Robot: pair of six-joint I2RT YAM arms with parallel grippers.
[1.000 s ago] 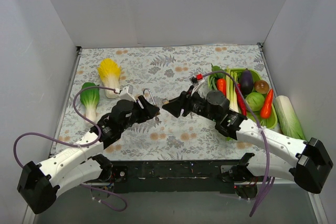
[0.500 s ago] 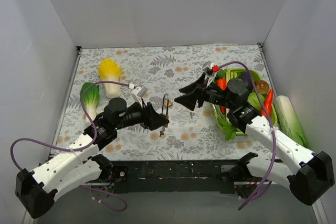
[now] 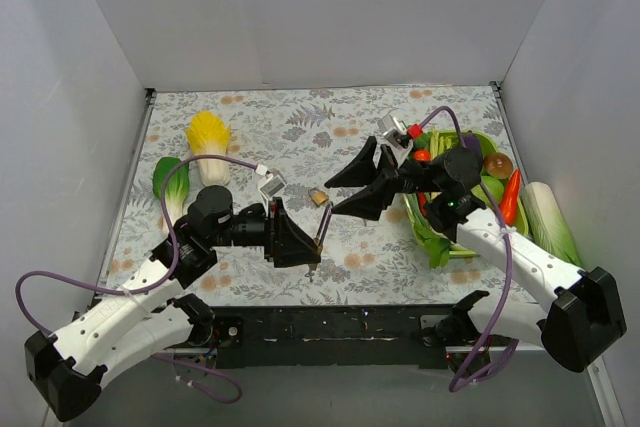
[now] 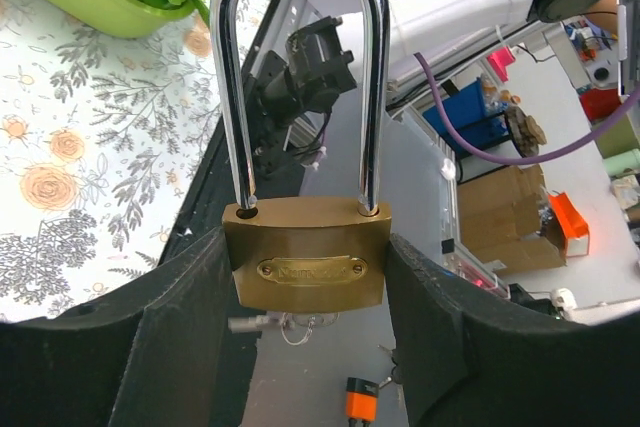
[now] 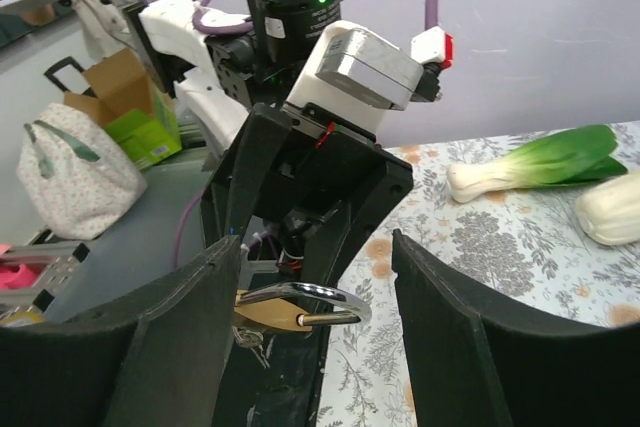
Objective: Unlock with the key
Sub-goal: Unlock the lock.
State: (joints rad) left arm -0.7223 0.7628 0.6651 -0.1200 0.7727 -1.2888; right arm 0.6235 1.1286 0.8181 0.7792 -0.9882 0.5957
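Observation:
A brass padlock [image 4: 307, 252] with a tall steel shackle is clamped by its body between the black fingers of my left gripper [image 4: 305, 242]. Both shackle legs sit in the body. A small silver key [image 4: 255, 325] on a ring hangs under the lock. In the top view my left gripper [image 3: 292, 239] holds the lock above the cloth, with the shackle [image 3: 325, 220] pointing toward my right gripper [image 3: 335, 197]. My right gripper [image 5: 318, 242] is open wide and empty. In its wrist view the padlock [image 5: 290, 305] shows between its fingers, close to the left one.
A green tray [image 3: 521, 228] of toy vegetables stands at the right, under the right arm. A long cabbage [image 3: 549, 223] lies beside it. A yellow cabbage [image 3: 207, 137] and a bok choy [image 3: 171, 183] lie at the left. White walls close in three sides.
My left gripper has swung the padlock right and turned it so the shackle faces the right arm. My right gripper has risen higher above the table.

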